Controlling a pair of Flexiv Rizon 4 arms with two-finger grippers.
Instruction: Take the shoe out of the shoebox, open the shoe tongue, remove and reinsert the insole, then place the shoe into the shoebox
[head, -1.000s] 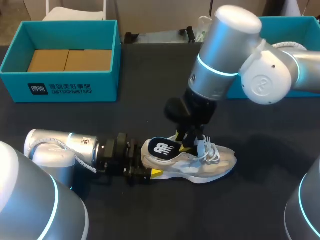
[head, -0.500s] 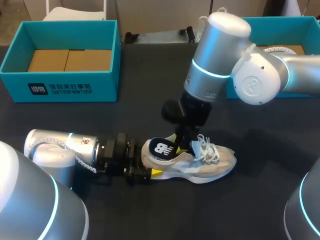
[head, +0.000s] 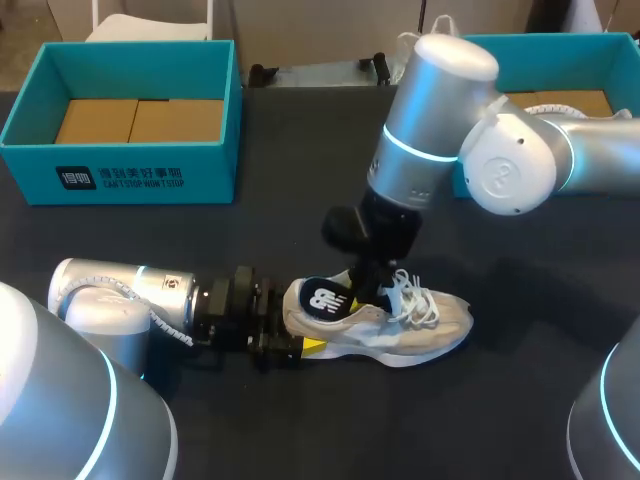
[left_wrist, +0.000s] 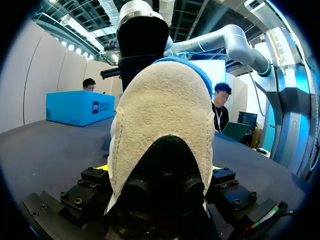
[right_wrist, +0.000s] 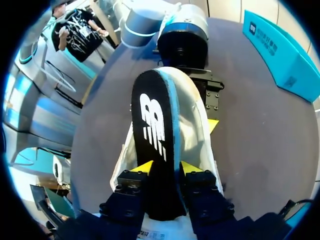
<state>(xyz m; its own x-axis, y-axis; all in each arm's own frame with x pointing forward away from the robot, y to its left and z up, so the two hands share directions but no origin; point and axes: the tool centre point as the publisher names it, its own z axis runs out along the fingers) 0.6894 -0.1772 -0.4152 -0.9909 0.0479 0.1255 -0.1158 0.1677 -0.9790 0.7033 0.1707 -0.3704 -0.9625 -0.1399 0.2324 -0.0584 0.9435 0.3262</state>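
Right gripper (right_wrist: 164, 167) has drifted slightly leftward above the shoe (head: 400, 325), pinched tight on the black insole (head: 322, 298) standing half out of it, while left gripper (left_wrist: 159, 170) clamps the heel, likely as an anchor, shoe lying on the table (head: 500, 400), well apart from the shoebox (head: 120, 170).

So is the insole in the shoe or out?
Partly out: the right tool grips the insole, its heel end raised above the shoe collar; its front is hidden.
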